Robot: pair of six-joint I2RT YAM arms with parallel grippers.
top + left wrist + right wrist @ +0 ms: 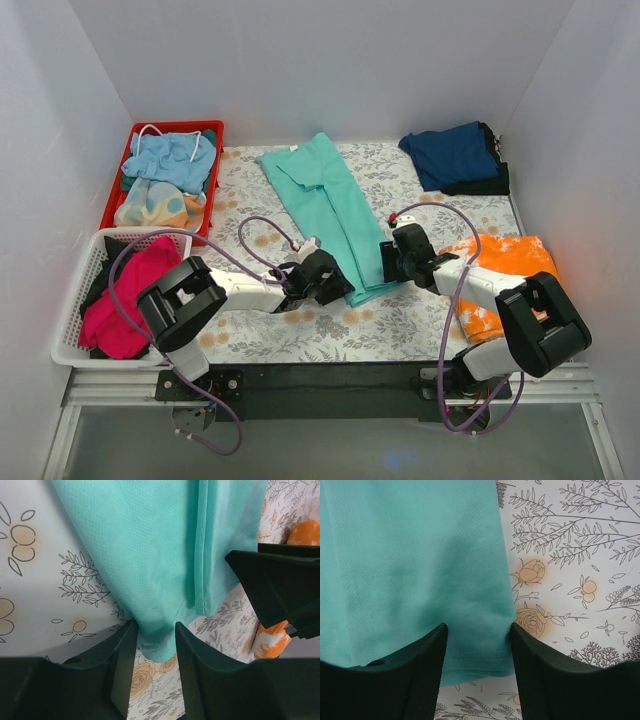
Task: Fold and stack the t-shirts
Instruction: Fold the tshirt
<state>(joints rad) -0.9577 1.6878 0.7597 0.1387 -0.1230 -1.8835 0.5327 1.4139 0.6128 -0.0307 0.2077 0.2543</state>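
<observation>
**Item:** plain teal-green t-shirt (pixel 325 200), soft mesh knit, folded lengthwise into a narrow strip. It lies flat at the middle of the floral-printed table cover (pixel 300 340). Its long axis is diagonal, collar end toward the cover's far left and hem end toward the near middle.

**Left gripper** (pixel 154 625): at the hem's left corner, jaws closing on a puckered bunch of the teal cloth.

**Right gripper** (pixel 477 626): at the hem's right corner. Its jaws stand apart astride the flat hem, with no sign yet of a pinch.

**Governing relation:** the strip runs straight away from both grippers, and each arm is equally near its own corner. The hem is likely to be carried along the long axis toward the collar.

**Also on the cover:**
- folded navy blue t-shirt (pixel 450 155), far right corner
- orange-and-white mottled t-shirt (pixel 505 255), right edge
</observation>
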